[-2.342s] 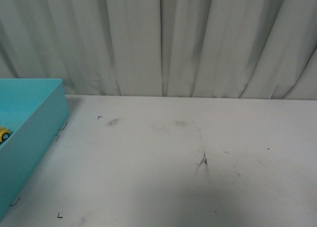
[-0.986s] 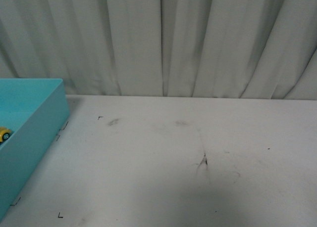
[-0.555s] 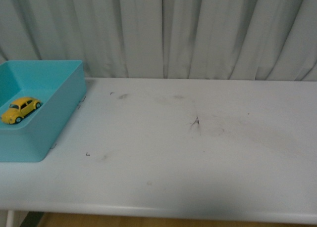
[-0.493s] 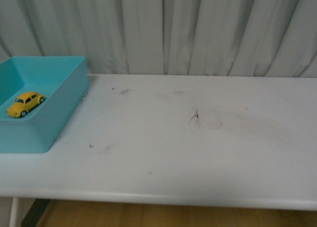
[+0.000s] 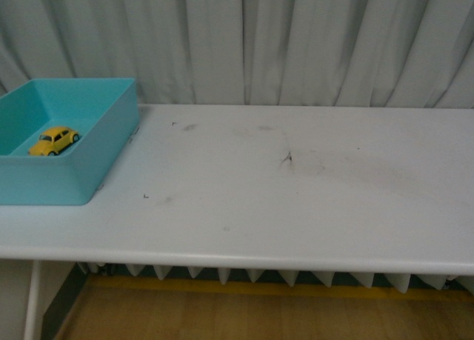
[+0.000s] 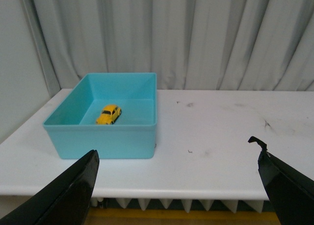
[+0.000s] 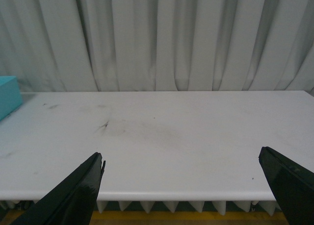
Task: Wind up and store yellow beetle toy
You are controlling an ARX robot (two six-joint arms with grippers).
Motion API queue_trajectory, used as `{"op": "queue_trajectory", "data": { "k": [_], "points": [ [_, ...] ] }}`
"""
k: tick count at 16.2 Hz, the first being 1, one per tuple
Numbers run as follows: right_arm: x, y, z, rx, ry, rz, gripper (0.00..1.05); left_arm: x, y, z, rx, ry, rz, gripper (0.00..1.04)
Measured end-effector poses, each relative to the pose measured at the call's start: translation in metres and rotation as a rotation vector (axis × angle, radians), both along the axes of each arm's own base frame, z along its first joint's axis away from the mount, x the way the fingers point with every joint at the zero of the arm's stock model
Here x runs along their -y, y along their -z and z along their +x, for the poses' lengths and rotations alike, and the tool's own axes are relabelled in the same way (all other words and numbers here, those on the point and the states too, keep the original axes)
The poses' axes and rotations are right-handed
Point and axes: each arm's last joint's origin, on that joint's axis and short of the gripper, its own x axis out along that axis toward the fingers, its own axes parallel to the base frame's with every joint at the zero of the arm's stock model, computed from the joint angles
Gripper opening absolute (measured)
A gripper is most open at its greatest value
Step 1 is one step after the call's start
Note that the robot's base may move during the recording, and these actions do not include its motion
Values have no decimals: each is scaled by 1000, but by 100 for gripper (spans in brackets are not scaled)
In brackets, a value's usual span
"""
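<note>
One yellow beetle toy sits on its wheels inside the teal bin, resting on the bin floor apart from the walls. From my front view, the bin stands at the left end of the white counter, close to the front edge. Grey curtains hang behind the counter. Several dark scuff marks show near the counter's middle. I see neither arm in the front view. In the left wrist view, the left tool is spread wide and holds nothing, back from the counter's front edge and facing the bin and toy. In the right wrist view, the right tool is likewise spread wide and unloaded, facing bare counter.
</note>
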Motion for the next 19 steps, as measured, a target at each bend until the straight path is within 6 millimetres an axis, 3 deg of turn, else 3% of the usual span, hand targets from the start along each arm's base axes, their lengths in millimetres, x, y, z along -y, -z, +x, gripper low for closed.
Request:
{"op": "queue_trajectory", "data": {
  "k": [19],
  "points": [
    [0, 0, 0, 0, 0, 0, 98, 0, 0, 0, 2, 2, 0, 98]
  ]
}}
